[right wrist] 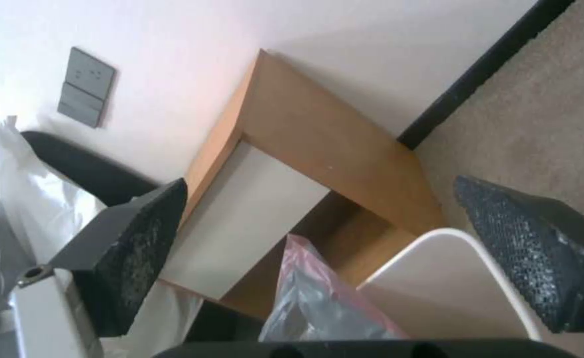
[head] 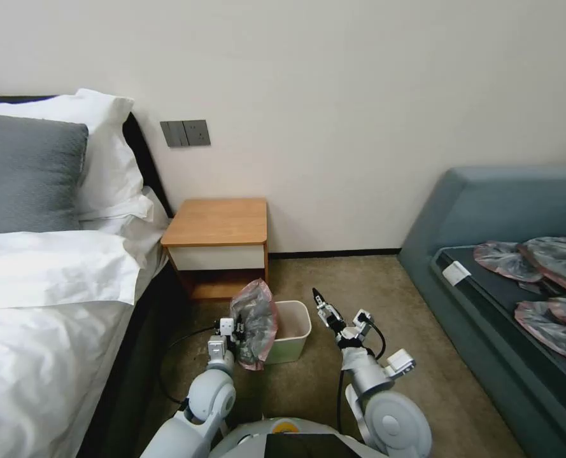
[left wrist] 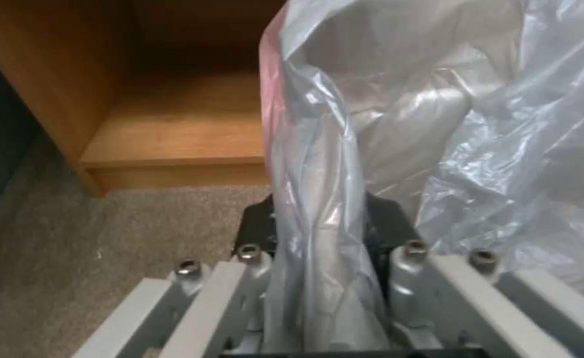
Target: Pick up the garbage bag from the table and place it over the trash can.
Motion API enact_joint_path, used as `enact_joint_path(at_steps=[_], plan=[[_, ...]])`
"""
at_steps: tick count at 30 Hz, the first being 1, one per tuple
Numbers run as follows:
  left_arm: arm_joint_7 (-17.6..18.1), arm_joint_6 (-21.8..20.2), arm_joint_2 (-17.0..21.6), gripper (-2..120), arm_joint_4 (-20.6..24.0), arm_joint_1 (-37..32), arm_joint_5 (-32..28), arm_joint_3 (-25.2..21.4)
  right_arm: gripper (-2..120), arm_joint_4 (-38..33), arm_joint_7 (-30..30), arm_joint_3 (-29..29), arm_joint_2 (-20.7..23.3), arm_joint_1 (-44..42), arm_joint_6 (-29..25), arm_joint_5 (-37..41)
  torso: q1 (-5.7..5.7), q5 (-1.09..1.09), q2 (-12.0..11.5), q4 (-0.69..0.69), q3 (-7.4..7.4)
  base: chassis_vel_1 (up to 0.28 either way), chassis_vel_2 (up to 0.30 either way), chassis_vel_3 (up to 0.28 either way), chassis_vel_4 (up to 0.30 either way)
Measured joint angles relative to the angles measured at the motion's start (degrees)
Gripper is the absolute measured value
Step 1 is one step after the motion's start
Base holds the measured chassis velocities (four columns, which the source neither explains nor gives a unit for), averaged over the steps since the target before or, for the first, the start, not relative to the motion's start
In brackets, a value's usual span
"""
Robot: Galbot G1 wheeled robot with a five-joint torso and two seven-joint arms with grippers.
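The garbage bag (head: 255, 324), crinkly grey plastic with a pinkish-red rim, hangs upright against the left side of the cream trash can (head: 290, 331) on the carpet. My left gripper (head: 235, 328) is shut on the bag's left edge. In the left wrist view a fold of the bag (left wrist: 319, 199) is pinched inside the left gripper (left wrist: 322, 221). My right gripper (head: 319, 300) hovers open just right of the can. In the right wrist view that gripper (right wrist: 319, 184) has nothing between its black pads (right wrist: 140, 243), and the bag (right wrist: 319, 303) and can rim (right wrist: 438, 238) lie beyond. The table (head: 218, 221) stands behind with a bare top.
A bed with white linen (head: 47, 299) runs along the left, close to my left arm. A blue-grey sofa (head: 486, 216) on the right carries several more bags (head: 537, 261). A black cable (head: 174, 356) loops off my left arm, over the carpet by the bed. Open carpet (head: 372, 280) lies between can and sofa.
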State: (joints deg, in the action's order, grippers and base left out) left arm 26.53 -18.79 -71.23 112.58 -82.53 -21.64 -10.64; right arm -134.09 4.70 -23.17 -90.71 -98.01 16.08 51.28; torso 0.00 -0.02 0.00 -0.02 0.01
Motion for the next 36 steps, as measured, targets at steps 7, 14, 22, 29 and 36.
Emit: enact_joint_path(at_steps=[7,14,22,29,36], plan=[[-0.1,0.9,0.5,10,6.2,-3.2,0.8,-1.9,100,-2.3,-1.0,0.6,0.9,0.1,0.0,-3.1,0.0,0.02,0.0,0.01,0.0,0.0,0.0,0.0,0.0],[-2.0,1.8,0.7,9,12.4,-7.5,1.9,-4.2,100,-6.0,-1.6,0.9,4.7,1.0,0.9,-2.6,0.0,0.03,0.0,0.02,0.0,0.0,0.0,0.0,0.0],[-6.1,6.4,0.2,9,16.3,-11.6,5.0,-7.3,100,-9.1,-3.6,1.6,13.5,2.6,3.8,1.3,0.0,0.03,0.0,0.02,0.0,0.0,0.0,0.0,0.0],[-10.3,11.5,-1.3,9,16.7,-13.8,6.3,-9.6,100,-7.5,-3.6,4.9,18.7,8.2,5.6,4.2,0.0,0.03,0.0,0.01,0.0,0.0,0.0,0.0,0.0],[-12.7,13.1,-2.8,9,16.7,-14.4,6.3,-10.9,100,-4.3,-2.5,9.1,21.6,13.4,6.1,6.0,0.0,0.03,0.0,0.02,0.0,0.0,0.0,0.0,0.0]])
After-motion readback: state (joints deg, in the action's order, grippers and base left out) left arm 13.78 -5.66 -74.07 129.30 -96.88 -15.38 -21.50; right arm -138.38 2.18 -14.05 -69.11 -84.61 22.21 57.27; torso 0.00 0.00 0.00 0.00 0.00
